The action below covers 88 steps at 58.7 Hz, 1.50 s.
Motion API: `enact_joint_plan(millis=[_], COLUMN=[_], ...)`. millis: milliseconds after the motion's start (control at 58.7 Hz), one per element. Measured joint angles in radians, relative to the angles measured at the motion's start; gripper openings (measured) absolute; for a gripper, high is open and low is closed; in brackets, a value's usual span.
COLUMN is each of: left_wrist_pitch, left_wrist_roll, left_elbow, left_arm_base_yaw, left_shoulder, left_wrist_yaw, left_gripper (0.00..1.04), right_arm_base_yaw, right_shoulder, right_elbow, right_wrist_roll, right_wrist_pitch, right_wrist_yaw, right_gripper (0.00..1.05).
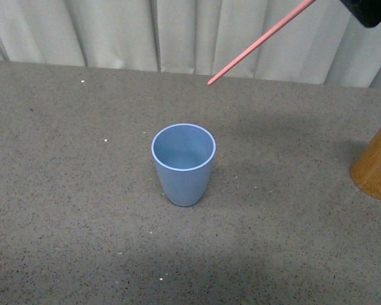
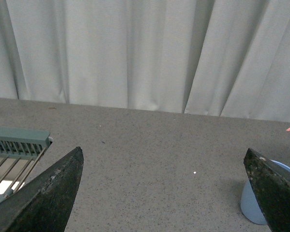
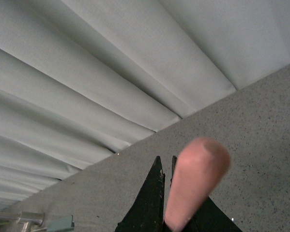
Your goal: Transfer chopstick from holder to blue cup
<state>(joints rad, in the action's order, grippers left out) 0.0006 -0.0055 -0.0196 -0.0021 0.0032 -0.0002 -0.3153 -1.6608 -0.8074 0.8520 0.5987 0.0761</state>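
Note:
The blue cup (image 1: 183, 162) stands upright and empty in the middle of the grey table; part of it shows in the left wrist view (image 2: 255, 205). A salmon-pink chopstick (image 1: 260, 42) hangs slanted in the air above and behind the cup, its tip pointing down-left. My right gripper (image 1: 368, 9), at the top right, is shut on the chopstick (image 3: 193, 181), whose blurred end shows in the right wrist view. The orange-brown holder (image 1: 377, 166) stands at the right edge. My left gripper (image 2: 164, 193) is open and empty, high over the table left of the cup.
Pale curtains (image 1: 177, 32) close off the back of the table. A green slatted rack (image 2: 14, 154) lies on the table left of my left gripper. The table top (image 1: 82, 190) is speckled grey.

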Motion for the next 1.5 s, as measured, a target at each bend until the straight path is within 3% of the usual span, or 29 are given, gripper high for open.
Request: enact_joint_plan(millis=[1499], left_wrist_pitch=[0.000], left_wrist_roll=[0.000], left_elbow=[0.000], left_arm_base_yaw=[0.000], left_shoulder=[0.000], left_wrist_yaw=[0.000], left_gripper=[0.98], right_arm_base_yaw=[-0.049], right_shoulder=[-0.080], right_elbow=[-0.019], right_wrist_roll=[0.027], right_wrist_pitch=[0.032], right_wrist_yaw=[-0.025], right_gripper=[0.02])
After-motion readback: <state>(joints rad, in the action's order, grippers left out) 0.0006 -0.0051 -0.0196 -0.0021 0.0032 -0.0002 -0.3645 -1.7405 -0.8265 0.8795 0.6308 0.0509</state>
